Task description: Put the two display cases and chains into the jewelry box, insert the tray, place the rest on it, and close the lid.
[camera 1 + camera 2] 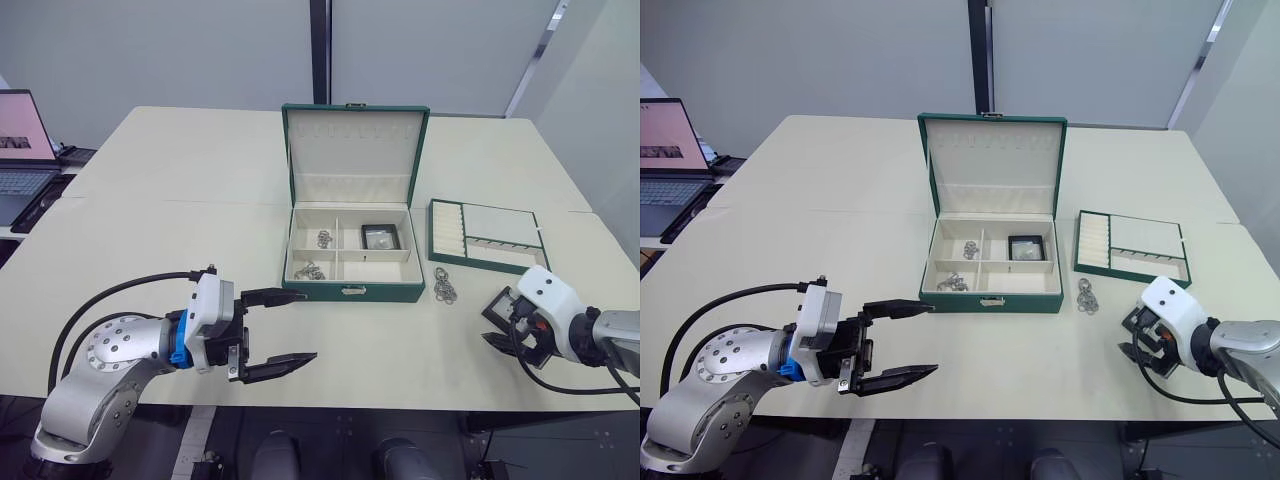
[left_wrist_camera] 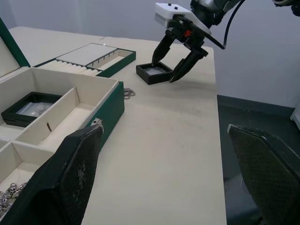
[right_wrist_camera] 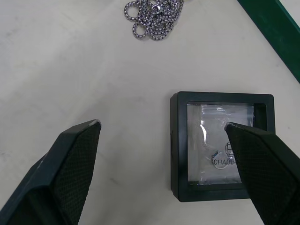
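The green jewelry box [image 1: 350,291] stands open mid-table with its lid upright. One black display case [image 1: 380,237] lies in its back right compartment, and chains [image 1: 324,239] [image 1: 308,271] lie in the left ones. Right of the box sits the tray [image 1: 487,236], with a loose chain [image 1: 444,286] in front of it. A second display case [image 3: 220,145] rests on the table near the right front edge. My right gripper [image 3: 161,126] hovers open just over it, one finger over the case and the other beside it. My left gripper [image 1: 285,330] is open and holds nothing, in front of the box's left corner.
A laptop [image 1: 25,150] stands on a side table at the far left. Bare tabletop [image 1: 180,220] stretches left of the box and behind it. The table's front edge runs close below both grippers.
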`<act>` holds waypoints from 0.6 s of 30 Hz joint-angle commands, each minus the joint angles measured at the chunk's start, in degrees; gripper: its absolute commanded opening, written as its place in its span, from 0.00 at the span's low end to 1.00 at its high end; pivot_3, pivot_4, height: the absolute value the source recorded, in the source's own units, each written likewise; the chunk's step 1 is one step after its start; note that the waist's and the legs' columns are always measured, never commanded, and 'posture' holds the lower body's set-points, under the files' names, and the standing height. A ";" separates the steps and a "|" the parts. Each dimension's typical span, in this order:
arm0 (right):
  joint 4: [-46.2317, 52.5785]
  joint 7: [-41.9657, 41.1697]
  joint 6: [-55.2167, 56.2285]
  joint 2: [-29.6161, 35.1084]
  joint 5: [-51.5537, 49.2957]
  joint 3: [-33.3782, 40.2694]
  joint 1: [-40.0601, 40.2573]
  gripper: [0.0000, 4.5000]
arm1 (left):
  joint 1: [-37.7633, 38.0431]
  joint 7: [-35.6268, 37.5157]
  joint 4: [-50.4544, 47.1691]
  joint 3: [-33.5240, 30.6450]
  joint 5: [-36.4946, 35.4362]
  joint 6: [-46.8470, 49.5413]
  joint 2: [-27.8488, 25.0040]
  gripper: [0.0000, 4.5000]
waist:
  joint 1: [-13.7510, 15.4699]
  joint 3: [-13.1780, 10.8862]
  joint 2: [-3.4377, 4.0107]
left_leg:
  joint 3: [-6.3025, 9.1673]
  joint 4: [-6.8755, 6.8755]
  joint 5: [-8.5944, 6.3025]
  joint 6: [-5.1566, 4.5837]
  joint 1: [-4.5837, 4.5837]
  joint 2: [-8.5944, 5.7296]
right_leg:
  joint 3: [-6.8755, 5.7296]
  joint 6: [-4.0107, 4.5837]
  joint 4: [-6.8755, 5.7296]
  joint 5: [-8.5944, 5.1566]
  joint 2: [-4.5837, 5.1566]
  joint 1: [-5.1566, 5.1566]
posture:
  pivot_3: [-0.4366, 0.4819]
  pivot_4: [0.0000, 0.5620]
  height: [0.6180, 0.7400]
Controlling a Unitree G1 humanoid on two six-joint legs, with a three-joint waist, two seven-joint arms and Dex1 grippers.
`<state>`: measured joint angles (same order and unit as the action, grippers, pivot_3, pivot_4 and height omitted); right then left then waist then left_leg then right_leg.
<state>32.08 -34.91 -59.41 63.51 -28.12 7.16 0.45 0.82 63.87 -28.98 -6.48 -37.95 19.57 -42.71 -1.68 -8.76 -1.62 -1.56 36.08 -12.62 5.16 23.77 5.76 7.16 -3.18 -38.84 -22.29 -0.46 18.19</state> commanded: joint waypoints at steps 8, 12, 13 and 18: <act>-1.06 -0.74 2.20 -1.23 2.67 -0.43 -0.31 1.00 | 0.42 -0.49 -3.12 -0.87 -1.45 0.58 -0.94 0.99 | 0.00 0.00 0.00 | 0.00 0.00 0.00 0.00 0.00 0.00 | 0.00 0.00 0.00 0.00 0.00 0.00 | 0.48 0.27 1.00; -1.49 -0.89 2.51 -1.66 3.43 -0.89 -0.38 1.00 | 0.50 -0.78 -3.55 -0.98 -1.65 0.93 -1.06 0.99 | -0.01 0.00 0.00 | 0.00 0.00 0.00 0.00 0.00 0.00 | 0.00 0.00 0.00 0.00 0.00 0.00 | 0.48 0.27 1.00; -1.79 -0.89 2.76 -1.74 3.70 -1.09 -0.34 1.00 | 0.49 -0.84 -3.64 -1.04 -1.63 1.05 -1.04 0.99 | 0.00 0.00 0.00 | 0.00 0.00 0.00 0.00 0.00 0.00 | 0.00 0.00 0.00 0.00 0.00 0.00 | 0.48 0.27 1.00; -2.72 -1.37 3.37 -1.98 4.67 -1.35 -0.44 1.00 | 0.46 -1.13 -4.03 -1.24 -1.55 1.51 -0.99 0.99 | 0.00 0.00 0.00 | 0.00 0.00 0.00 0.00 0.00 0.00 | 0.00 0.00 0.00 0.00 0.00 0.00 | 0.48 0.27 1.00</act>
<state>28.89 -36.10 -56.79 61.58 -24.05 5.33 0.53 1.41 63.03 -31.19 -6.53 -38.26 21.11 -43.06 -1.68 -8.76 -1.62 -1.56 36.08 -12.62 5.16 23.77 5.76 7.16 -3.18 -38.83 -22.29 -0.46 18.19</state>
